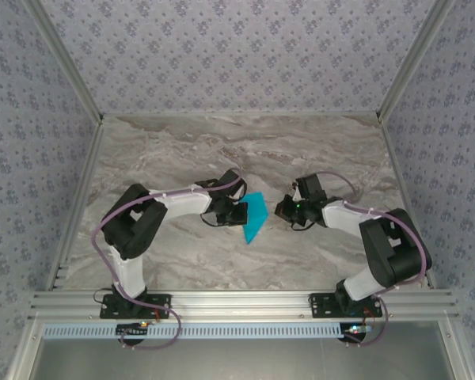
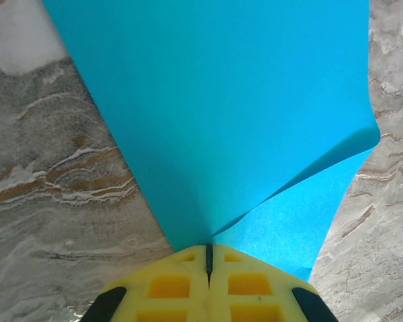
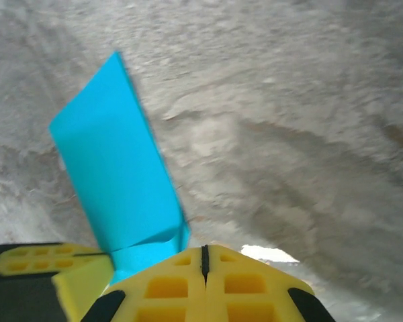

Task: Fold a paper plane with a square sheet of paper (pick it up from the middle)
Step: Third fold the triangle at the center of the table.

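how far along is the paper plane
Early. Done: the paper is doubled over, two layers showing in the left wrist view. In hand: the left gripper pinches it, jaws shut; the right gripper is shut beside it, holding nothing. Left: no pointed nose or wings yet.

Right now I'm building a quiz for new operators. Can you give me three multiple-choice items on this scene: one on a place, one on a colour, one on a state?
1. Where is the sheet of paper?
A. between the left gripper and the right gripper
B. far to the left of both
C. far to the right of both

2. What colour is the sheet?
A. red
B. cyan-blue
C. white

3. The left gripper is
A. open wide
B. shut on the sheet
C. shut on nothing

Key:
1. A, as the top view shows it between them.
2. B, as it is plain cyan in every view.
3. B, as the left wrist view shows closed jaws pinching the sheet.
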Controlling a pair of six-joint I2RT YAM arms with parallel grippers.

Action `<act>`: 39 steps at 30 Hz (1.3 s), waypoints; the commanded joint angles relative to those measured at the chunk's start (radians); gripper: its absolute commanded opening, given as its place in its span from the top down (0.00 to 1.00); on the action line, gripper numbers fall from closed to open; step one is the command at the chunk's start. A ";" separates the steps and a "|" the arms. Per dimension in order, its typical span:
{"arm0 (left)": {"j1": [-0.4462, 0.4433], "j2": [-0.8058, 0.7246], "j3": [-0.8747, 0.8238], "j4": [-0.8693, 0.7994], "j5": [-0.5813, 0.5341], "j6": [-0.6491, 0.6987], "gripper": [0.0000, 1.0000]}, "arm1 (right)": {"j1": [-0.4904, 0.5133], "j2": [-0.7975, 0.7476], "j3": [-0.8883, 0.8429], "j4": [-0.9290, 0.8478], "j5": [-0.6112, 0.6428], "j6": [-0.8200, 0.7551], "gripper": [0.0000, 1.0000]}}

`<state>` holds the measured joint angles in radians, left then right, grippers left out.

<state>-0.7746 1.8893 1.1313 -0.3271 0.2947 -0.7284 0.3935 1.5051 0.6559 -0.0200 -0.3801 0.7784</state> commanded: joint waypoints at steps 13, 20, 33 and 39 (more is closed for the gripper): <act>-0.004 0.070 0.028 -0.108 -0.078 0.135 1.00 | 0.100 0.183 0.111 -0.014 -0.017 -0.048 1.00; -0.004 0.086 0.025 -0.133 -0.101 0.142 1.00 | -0.060 0.143 0.036 -0.018 -0.005 -0.082 1.00; 0.011 0.058 0.072 -0.107 -0.123 0.372 1.00 | 0.063 0.045 0.066 -0.013 -0.039 -0.036 1.00; 0.027 0.044 0.088 -0.094 -0.081 0.490 1.00 | 0.129 0.144 0.097 0.036 -0.048 0.001 1.00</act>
<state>-0.7609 1.9190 1.2018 -0.3855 0.2382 -0.3401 0.5072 1.6131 0.7219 -0.0093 -0.4191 0.7486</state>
